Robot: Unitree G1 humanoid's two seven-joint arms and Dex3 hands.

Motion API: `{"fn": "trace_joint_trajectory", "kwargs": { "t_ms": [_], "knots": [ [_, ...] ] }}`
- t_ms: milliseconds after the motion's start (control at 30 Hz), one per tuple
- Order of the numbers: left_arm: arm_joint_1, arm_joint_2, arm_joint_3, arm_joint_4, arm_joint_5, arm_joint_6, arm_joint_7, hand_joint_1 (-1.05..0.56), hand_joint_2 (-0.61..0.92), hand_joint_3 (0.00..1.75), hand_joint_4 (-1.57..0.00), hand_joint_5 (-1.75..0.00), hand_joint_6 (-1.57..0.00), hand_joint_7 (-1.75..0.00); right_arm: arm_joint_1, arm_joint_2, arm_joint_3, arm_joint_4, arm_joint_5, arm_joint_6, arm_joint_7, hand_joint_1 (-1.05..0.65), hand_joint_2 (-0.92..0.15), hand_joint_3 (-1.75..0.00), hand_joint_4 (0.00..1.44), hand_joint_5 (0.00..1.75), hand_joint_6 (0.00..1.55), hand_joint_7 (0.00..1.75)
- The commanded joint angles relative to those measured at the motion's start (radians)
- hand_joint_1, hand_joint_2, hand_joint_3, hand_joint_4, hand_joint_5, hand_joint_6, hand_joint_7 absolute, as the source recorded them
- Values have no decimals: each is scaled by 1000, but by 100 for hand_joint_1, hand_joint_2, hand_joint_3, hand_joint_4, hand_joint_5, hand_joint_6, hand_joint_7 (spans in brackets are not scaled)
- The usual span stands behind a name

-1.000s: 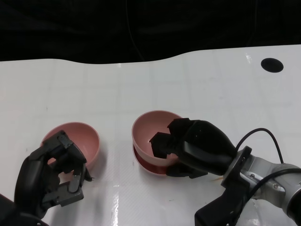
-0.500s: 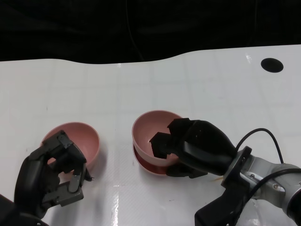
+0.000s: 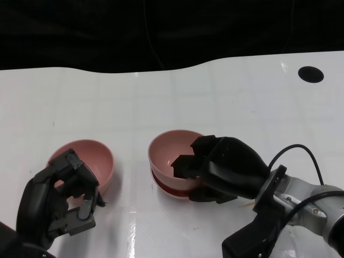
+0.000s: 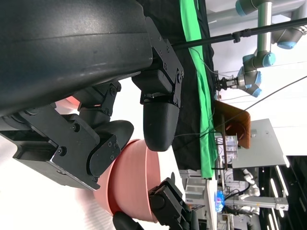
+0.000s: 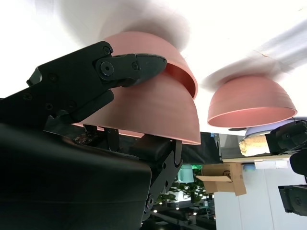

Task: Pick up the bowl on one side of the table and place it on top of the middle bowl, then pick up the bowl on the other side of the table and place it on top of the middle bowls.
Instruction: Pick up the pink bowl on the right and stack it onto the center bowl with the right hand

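Here the right hand [image 3: 215,169] gripped the top bowl [image 3: 171,161] at its 3 o'clock rim, so it sat inside the middle bowl [image 3: 167,188] at the desk's [image 3: 226,97] center. The left hand [image 3: 62,196] was nearly closed at 6 o'clock of the last bowl [image 3: 88,161], likely to grab it.

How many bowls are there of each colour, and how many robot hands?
Light pink round bowls: 3, one on the left and two stacked in the middle
Black robot hands: 2, left and right
Total: 5
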Motion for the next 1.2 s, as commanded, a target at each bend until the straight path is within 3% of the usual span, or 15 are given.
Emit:
{"fn": "trace_joint_trajectory", "kwargs": {
  "t_ms": [33,167,233,1200],
  "knots": [
    [5,9,3,1,-12,-8,-7,4,61,123,-72,-175,-62,-168,4,-28,-10,-31,7,18,19,-63,-92,-66,79,104,75,63],
    [4,8,3,2,-12,-7,-5,4,61,123,-73,-175,-62,-168,10,-30,-11,-38,12,22,19,-70,-92,-70,88,72,86,29],
    [4,8,4,2,-11,-8,-4,4,61,123,-73,-175,-62,-167,11,-31,-11,-40,10,25,14,-74,-92,-71,89,67,87,22],
    [7,8,0,-6,-1,3,8,3,61,123,-71,-175,-62,-169,30,-54,-24,-91,20,48,54,-77,-92,-75,88,54,89,9]
  ]
}}
